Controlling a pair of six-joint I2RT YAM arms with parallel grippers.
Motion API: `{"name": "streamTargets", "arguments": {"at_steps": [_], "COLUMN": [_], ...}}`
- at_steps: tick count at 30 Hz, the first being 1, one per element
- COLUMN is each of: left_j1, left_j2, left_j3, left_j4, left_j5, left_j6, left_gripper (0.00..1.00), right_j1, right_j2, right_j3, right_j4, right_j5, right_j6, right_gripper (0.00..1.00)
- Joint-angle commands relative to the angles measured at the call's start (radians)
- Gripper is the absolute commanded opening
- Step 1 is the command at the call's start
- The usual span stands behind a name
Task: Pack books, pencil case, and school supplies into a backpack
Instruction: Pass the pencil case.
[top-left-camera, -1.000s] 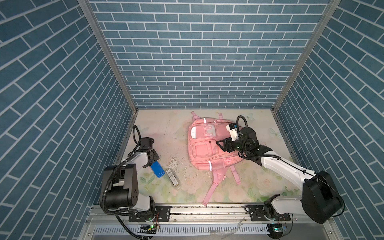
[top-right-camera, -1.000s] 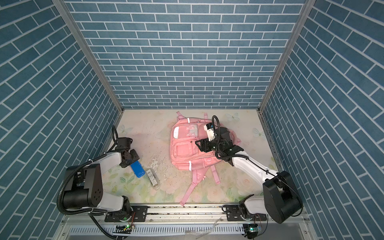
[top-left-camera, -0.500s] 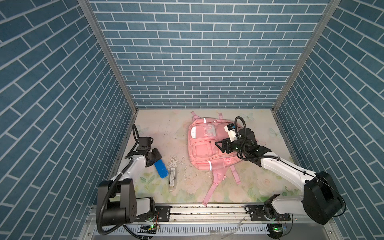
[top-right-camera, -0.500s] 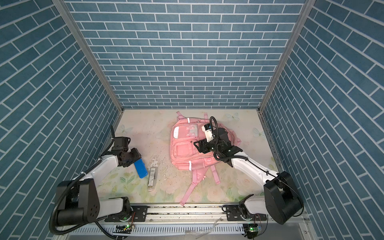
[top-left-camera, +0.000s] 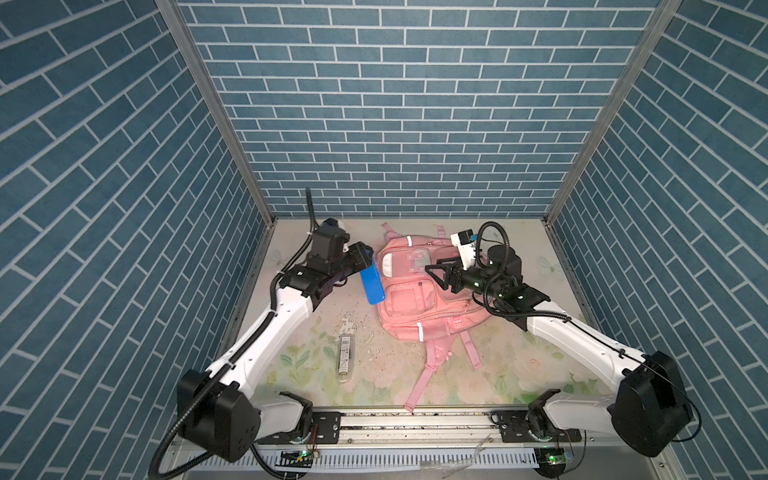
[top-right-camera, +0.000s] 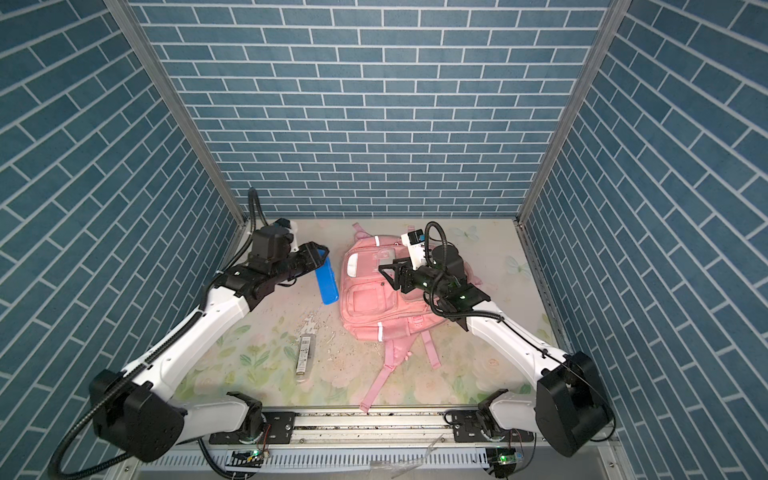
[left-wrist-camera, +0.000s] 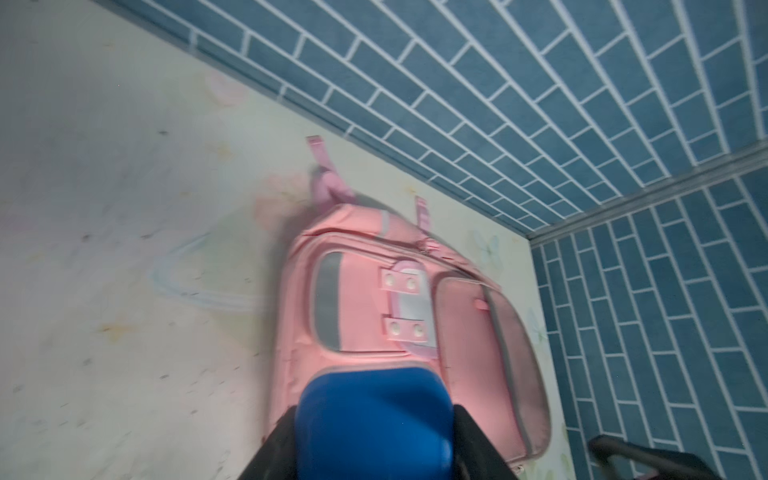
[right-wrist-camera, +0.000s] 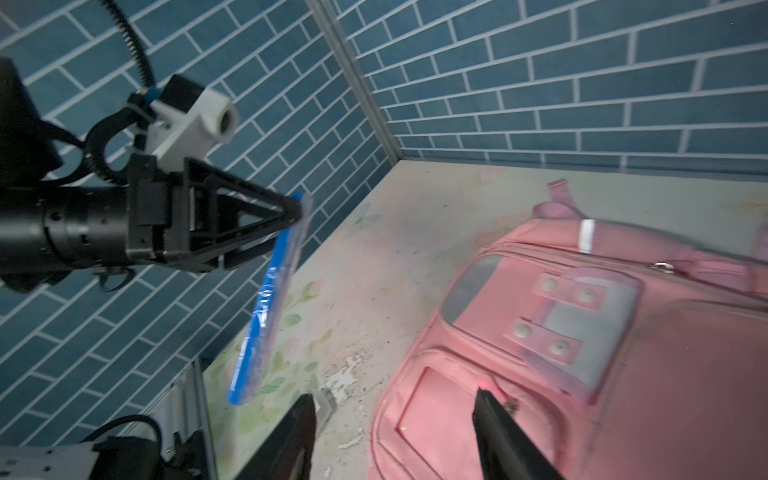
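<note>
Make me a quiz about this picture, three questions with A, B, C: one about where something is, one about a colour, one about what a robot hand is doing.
1. Where is the small labelled box?
A) on the table, apart from the backpack
B) on top of the backpack
C) leaning on a wall

2. What colour is the pencil case in the left hand?
A) red
B) blue
C) yellow

3. How is the right hand?
A) open, empty
B) shut on a strap
C) shut on a book

Answers:
1 A: it lies flat on the table.
2 B: blue in every view.
3 A: fingers apart, nothing between.
</note>
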Motion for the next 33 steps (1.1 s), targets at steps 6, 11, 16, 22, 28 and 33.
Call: {"name": "streamTargets", "arguments": {"at_steps": [6,11,16,22,28,33], "left_j1": [-0.151,-0.181,-0.198,-0.213,-0.225,-0.320], "left_j2": [0.116,0.111,0.105,0.081,0.050,0.148], "left_j3": [0.136,0.131,0.130,0.133,0.198,0.260], "left_j4": [0.126,0.167,0.170,0.125,0.046,0.001], "left_j5": [-0.024,-0.032,-0.041,-0.106,-0.253,-0.312], "left_j6": [-0.050,-0.064,-0.067,-0.026,0.100,0.159], "left_gripper": [0.25,0.25,0.26,0.55,0.74,0.73], "right_j1": [0.112,0.125,0.141,0.142,0.025,-0.230], "right_j2": [0.040,0.037,0.036,-0.002,-0.119,-0.232], "right_j3": [-0.030,-0.058,-0.062,-0.064,-0.126,-0.174], "right_j4": [0.206,0.205,0.195,0.168,0.067,-0.128], "right_j5": [0.039,0.080,0.099,0.114,0.142,0.131], "right_j6": [0.141,0.174,0.197,0.207,0.226,0.211], "right_gripper": [0.60,0.55,0.32,0.11,0.07,0.05]}}
